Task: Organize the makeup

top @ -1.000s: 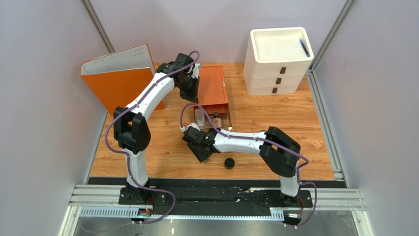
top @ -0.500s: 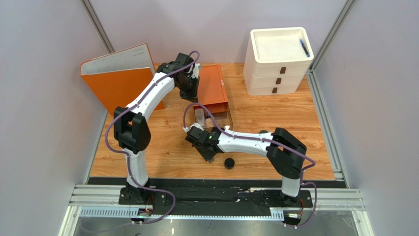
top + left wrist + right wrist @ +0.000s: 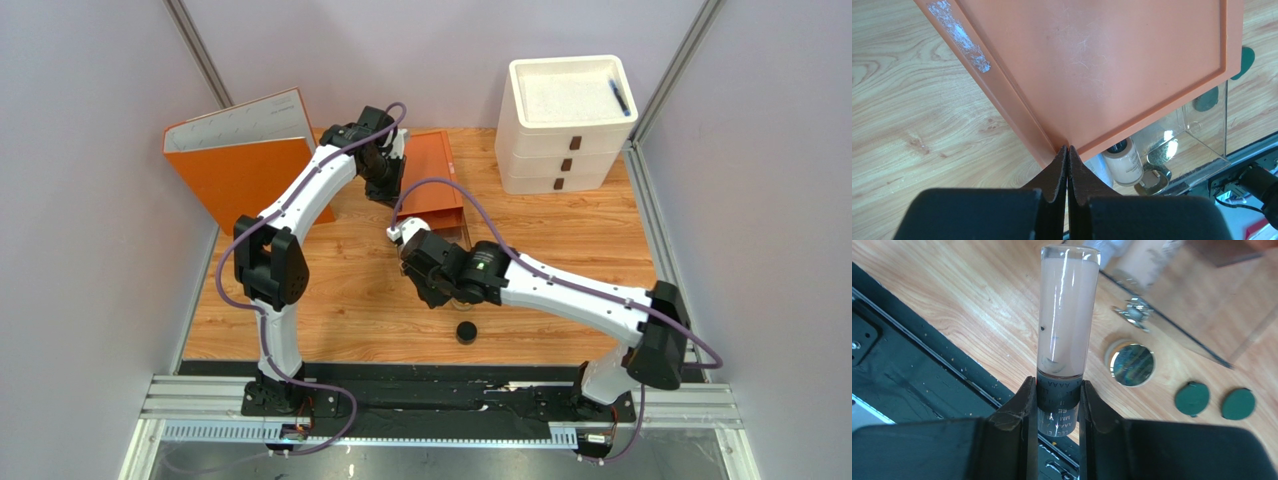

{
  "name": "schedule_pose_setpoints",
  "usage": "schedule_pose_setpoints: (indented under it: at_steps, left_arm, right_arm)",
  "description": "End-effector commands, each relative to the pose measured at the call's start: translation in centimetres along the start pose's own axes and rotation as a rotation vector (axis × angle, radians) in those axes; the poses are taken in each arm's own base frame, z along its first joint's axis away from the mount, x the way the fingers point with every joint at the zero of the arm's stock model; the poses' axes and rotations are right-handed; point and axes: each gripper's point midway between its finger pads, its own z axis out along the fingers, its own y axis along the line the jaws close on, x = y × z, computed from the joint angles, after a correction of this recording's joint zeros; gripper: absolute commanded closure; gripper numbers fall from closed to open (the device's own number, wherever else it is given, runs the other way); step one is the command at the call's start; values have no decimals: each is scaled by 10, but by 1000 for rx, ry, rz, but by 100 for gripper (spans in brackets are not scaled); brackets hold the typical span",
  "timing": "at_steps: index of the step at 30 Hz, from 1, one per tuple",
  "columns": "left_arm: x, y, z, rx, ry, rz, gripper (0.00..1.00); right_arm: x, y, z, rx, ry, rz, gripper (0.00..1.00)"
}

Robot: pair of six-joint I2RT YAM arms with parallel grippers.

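My right gripper (image 3: 1058, 390) is shut on the grey cap of a beige tube (image 3: 1064, 325), held above the table; it hangs just in front of the clear box (image 3: 440, 238) in the top view (image 3: 430, 278). My left gripper (image 3: 1067, 149) is shut and empty at the corner of the orange lid (image 3: 1112, 60). Inside the box stands a slim beige bottle (image 3: 1124, 162); a metal handle is on the box's front. A round gold jar (image 3: 1130, 364) and two dark green discs (image 3: 1192, 399) lie on the table. A small black pot (image 3: 466, 332) sits near the front.
A white drawer unit (image 3: 560, 150) stands at the back right with a black pen (image 3: 620, 97) on top. An orange binder (image 3: 240, 170) stands at the back left. The black rail (image 3: 440, 400) runs along the near edge.
My right arm has lifted the tube in front of the clear box, its elbow moving right. My left gripper has stayed still at the orange lid.
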Motion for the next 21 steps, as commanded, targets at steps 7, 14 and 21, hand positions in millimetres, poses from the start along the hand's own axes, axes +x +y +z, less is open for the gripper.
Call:
schedule_pose_setpoints:
  at_steps: [7, 14, 21]
  left_arm:
    - [25, 39, 6, -158, 123, 3, 100]
    - [26, 40, 6, -160, 126, 4, 100]
    - [26, 43, 4, -174, 128, 12, 100]
  right_arm:
    - [-57, -65, -42, 177, -210, 86, 100]
    - [-76, -76, -5, 221, -151, 71, 98]
    - [-75, -88, 14, 290, -76, 135, 92]
